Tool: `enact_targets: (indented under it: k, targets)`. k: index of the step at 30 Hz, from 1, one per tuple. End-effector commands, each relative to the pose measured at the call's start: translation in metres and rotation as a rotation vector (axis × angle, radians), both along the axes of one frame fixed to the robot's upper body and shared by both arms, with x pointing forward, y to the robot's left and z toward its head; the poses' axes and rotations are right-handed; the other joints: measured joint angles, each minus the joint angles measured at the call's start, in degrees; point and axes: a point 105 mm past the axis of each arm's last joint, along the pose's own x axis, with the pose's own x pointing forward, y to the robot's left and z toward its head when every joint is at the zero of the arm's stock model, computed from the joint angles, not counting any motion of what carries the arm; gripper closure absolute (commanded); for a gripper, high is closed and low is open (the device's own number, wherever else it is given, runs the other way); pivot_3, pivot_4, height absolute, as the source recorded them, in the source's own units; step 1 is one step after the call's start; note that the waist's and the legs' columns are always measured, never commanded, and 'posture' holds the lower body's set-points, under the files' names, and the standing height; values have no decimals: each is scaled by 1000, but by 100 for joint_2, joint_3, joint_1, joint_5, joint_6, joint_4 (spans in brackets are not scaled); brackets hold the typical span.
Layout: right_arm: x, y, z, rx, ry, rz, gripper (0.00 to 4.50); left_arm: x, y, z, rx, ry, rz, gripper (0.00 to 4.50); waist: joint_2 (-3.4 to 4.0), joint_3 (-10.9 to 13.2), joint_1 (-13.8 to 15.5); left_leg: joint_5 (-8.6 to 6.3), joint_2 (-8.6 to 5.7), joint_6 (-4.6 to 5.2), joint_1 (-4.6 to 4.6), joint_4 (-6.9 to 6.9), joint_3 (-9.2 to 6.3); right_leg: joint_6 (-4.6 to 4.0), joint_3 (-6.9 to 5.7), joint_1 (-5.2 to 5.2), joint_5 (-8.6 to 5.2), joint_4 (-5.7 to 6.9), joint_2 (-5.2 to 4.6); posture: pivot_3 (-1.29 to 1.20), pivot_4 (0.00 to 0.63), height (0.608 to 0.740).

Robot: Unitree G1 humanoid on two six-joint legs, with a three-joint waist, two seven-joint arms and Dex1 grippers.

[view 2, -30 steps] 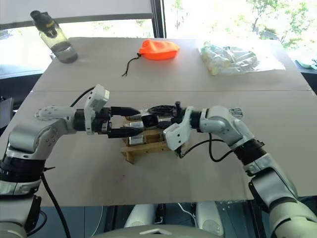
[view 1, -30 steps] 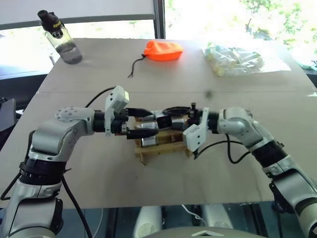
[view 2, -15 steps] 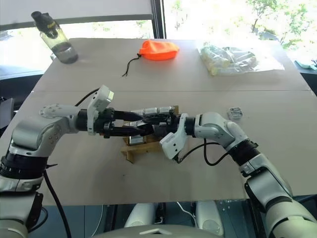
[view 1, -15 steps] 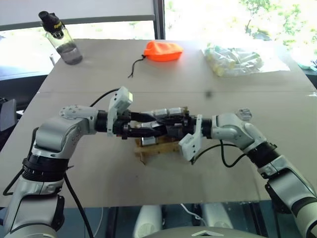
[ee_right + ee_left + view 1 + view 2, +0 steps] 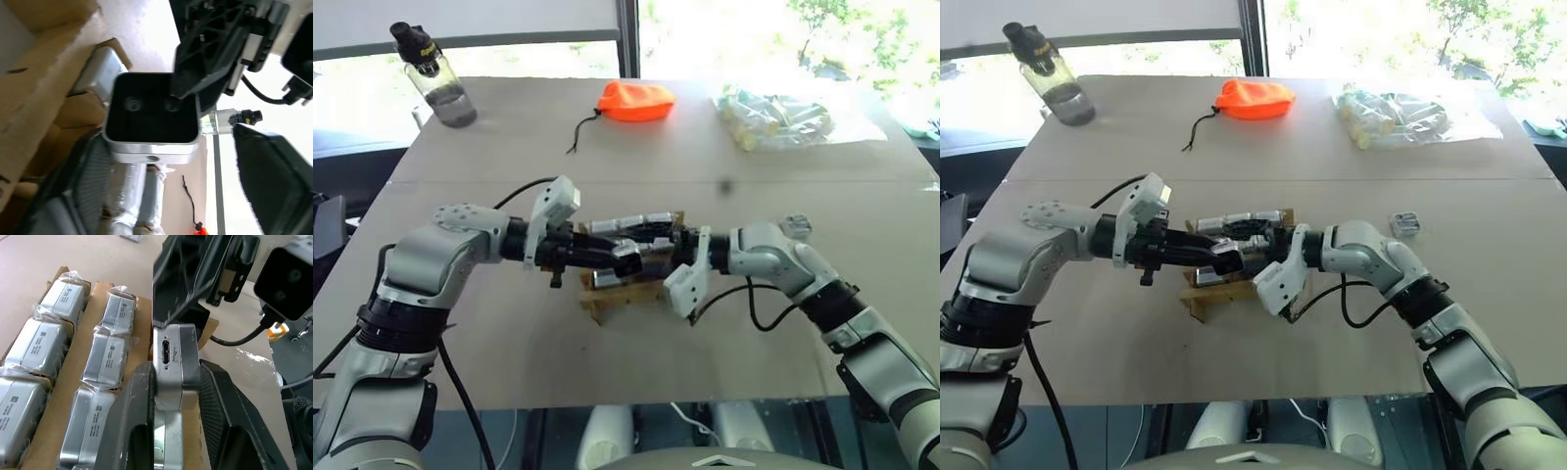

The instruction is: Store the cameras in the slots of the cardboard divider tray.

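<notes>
Over the table, left hand clamps a camera.

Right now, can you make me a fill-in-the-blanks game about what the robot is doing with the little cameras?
1. The bare camera is pinched by the robot's ____ gripper.
2. The right gripper has its fingers ____.
3. The cameras already in the cardboard divider tray are wrapped in clear ____.
4. The pouch at the far side of the table is coloured ____.

Missing words: left; open; plastic; orange
</notes>
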Motion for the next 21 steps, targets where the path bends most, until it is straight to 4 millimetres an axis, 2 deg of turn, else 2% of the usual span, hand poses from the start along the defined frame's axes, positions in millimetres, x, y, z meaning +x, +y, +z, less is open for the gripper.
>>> enact_targets:
  k: [1, 5, 10, 12, 14, 16, 19, 21]
  targets:
    - [-3, -10, 14, 83, 75, -23, 3, 4, -3, 6, -3, -52, -14, 3834, 0, 0, 10, 0, 0, 0, -2, 0, -1, 0, -1, 0, 0, -1, 0, 0, 150, 726]
    - [-13, -43, 17, 98, 349, -76, 3, 6, -7, 13, -24, -103, -17, 3834, -1, 2, 42, 0, -1, 1, -10, 1, -8, 0, -2, 0, 1, -9, -6, 0, 150, 726]
    - [-39, -93, 11, 166, 887, -137, 3, 0, -10, 13, -28, -147, -31, 3834, -1, 2, 57, -2, 0, 3, -10, -2, -16, 0, -3, 7, 1, -17, -8, 0, 150, 726]
    - [-49, -110, 6, 223, 1049, -144, 3, -3, -12, 12, -33, -150, -34, 3834, -2, 1, 73, -2, 1, 4, -5, -6, -19, -1, -2, 9, 1, -16, -8, 0, 150, 726]
    - [-56, -122, 3, 277, 1121, -136, 3, -5, -13, 11, -32, -156, -37, 3834, -2, 1, 75, -2, 2, 4, -4, -6, -17, -1, -1, 11, 1, -16, -4, 0, 150, 726]
    - [-66, -141, -8, 324, 1239, -130, 3, -8, -14, 11, -29, -163, -40, 3834, -3, 1, 105, -3, 1, 6, 1, -6, -9, -1, 0, 11, 1, -14, -1, 0, 150, 726]
    - [-70, -163, -19, 449, 1366, -159, 3, -10, -14, 8, -27, -163, -37, 3834, -4, 1, 142, -3, 1, 8, 6, -4, -7, 0, -1, 15, 0, -14, 1, 0, 150, 726]
    - [-81, -177, -25, 460, 1354, -116, 3, -12, -12, 0, -9, -155, -38, 3834, -4, 0, 144, -3, 1, 8, 8, -1, -3, 1, 2, 15, 0, -15, 2, 0, 150, 726]
